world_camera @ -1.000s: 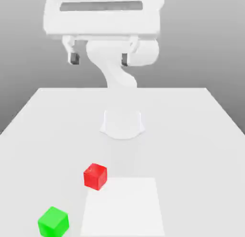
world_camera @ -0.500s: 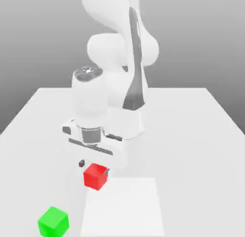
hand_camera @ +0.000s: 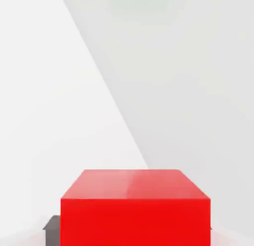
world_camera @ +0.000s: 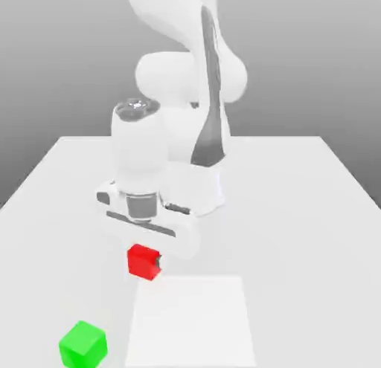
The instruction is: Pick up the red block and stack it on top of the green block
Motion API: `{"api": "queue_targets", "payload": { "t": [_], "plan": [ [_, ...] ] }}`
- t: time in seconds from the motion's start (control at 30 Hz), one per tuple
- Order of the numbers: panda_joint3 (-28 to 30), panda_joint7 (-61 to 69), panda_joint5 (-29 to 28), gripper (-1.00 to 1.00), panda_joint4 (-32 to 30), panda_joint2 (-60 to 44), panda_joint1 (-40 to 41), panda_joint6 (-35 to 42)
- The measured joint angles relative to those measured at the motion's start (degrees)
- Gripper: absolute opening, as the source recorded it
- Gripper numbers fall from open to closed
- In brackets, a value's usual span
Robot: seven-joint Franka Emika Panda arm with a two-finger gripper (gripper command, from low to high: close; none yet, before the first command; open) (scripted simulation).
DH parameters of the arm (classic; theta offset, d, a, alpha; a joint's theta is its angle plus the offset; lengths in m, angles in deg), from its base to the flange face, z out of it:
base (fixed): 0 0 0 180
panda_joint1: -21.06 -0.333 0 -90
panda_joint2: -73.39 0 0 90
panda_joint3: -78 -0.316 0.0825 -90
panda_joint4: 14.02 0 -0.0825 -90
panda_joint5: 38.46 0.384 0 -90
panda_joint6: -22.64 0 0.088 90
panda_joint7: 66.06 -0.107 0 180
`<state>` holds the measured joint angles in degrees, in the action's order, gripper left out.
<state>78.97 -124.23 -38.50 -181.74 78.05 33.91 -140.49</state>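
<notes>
A: The red block (world_camera: 143,262) — where does it sit?

B: Up and toward the exterior view's right of the green block (world_camera: 82,343), well apart from it, pinched in the gripper (world_camera: 144,264), seemingly just off the table (world_camera: 298,210).

A: And progress?

B: The grasp looks made. Carrying it over the green block and setting it down remains; behind the red block stands the arm's base (world_camera: 195,188).

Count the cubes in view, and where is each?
2. The red block sits between the fingers of the gripper, near the table's middle. The green block rests apart on the table, nearer the camera and toward the exterior view's left.
</notes>
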Motion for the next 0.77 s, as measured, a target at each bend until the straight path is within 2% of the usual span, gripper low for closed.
{"api": "queue_targets", "payload": {
  "t": [0.23, 0.5, 0.63, 0.67, 0.77],
  "plan": [
    [1.27, 4.97, 3.67, -1.00, 12.74, -5.19, 0.43, 7.64],
    [2.57, 6.78, 1.85, -1.00, 29.11, -13.95, 2.45, 15.26],
    [2.37, 7.47, 2.35, -1.00, 31.19, -21.35, 2.83, 9.93],
    [2.27, 7.62, 2.54, 1.00, 31.33, -22.98, 2.92, 8.44],
    [2.27, 7.62, 2.54, 1.00, 31.33, -22.98, 2.92, 8.44]
  ]
}}
